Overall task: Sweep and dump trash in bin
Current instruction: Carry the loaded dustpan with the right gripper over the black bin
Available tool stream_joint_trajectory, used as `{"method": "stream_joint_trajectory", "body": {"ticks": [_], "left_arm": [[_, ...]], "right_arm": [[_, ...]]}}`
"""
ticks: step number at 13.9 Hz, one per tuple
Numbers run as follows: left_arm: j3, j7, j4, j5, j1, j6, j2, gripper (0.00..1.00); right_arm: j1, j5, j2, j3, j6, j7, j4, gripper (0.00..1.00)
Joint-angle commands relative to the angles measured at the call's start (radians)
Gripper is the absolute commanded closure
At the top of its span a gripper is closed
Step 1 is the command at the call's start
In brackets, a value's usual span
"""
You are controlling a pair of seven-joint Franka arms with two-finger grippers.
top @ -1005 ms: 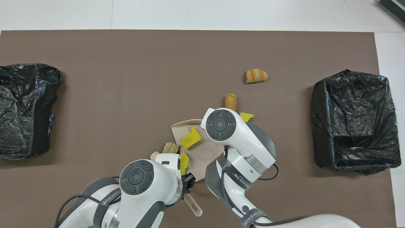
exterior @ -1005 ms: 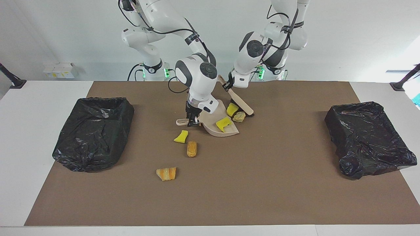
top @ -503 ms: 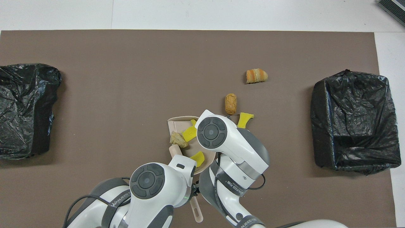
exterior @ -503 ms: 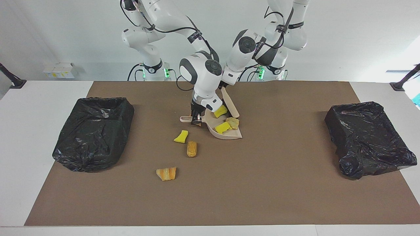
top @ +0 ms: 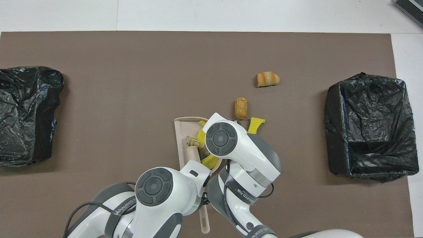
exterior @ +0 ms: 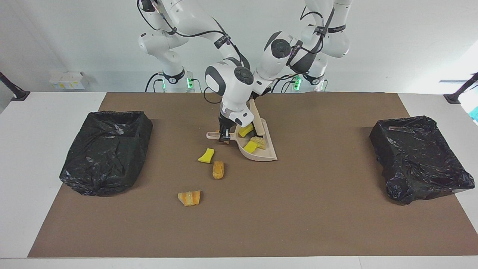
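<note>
My right gripper (exterior: 223,136) is shut on the handle of the beige dustpan (exterior: 266,154), which sits near the mat's middle, close to the robots. The pan also shows in the overhead view (top: 182,127). My left gripper (exterior: 255,98) is shut on a wooden brush (exterior: 257,121), whose head is in the pan. In the pan lie two yellow sponge scraps (exterior: 245,130) and a pale bread piece (exterior: 258,142). On the mat beside the pan lie a yellow scrap (exterior: 206,155), a bread roll (exterior: 218,169) and, farther from the robots, a croissant piece (exterior: 189,197).
A black-bagged bin (exterior: 108,149) stands at the right arm's end of the brown mat. Another black-bagged bin (exterior: 420,157) stands at the left arm's end. White table borders the mat on three sides.
The brush has pushed a yellow scrap and the pale bread piece from the mat into the dustpan. The pan has turned and moved slightly toward the left arm's end. The three pieces on the mat have not moved.
</note>
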Motion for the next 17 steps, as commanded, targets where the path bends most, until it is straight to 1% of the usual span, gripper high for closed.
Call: {"method": "stream_joint_trajectory", "body": {"ticks": [1,3,4,6,8,10,11,13,15,17], "left_arm": [[0.014,0.026,0.052,0.072,0.001,-0.122,-0.014,1.00],[0.014,0.023,0.054,0.092,0.033,-0.156,-0.054,1.00],[0.014,0.025,0.055,0.124,0.042,-0.182,-0.068,1.00],[0.014,0.025,0.095,0.210,0.044,-0.254,-0.068,1.00],[0.015,0.022,0.109,0.249,0.044,-0.288,-0.069,1.00],[0.015,0.017,0.112,0.273,0.045,-0.310,-0.080,1.00],[0.014,0.017,0.109,0.291,0.045,-0.328,-0.088,1.00],[0.012,0.016,0.069,0.298,0.045,-0.339,-0.123,1.00],[0.011,0.022,0.002,0.299,0.042,-0.313,-0.167,1.00],[0.003,0.011,-0.044,0.299,0.021,-0.295,-0.180,1.00]], "right_arm": [[-0.013,0.012,-0.017,0.003,0.020,0.036,0.001,1.00],[-0.031,0.030,-0.035,0.003,0.014,0.033,0.000,1.00],[-0.037,0.032,-0.043,0.003,0.006,0.021,0.000,1.00],[-0.048,0.032,-0.058,0.003,0.003,0.021,0.000,1.00],[-0.053,0.041,-0.058,0.003,0.005,0.024,0.000,1.00],[-0.065,0.099,-0.072,0.003,0.003,0.018,-0.003,1.00],[-0.079,0.102,-0.077,0.003,0.002,0.010,-0.002,1.00],[-0.112,0.122,-0.101,0.003,-0.012,-0.045,-0.002,1.00],[-0.167,0.189,-0.118,0.002,-0.033,-0.152,0.004,1.00],[-0.212,0.200,-0.135,0.002,-0.062,-0.223,0.020,1.00]]}}
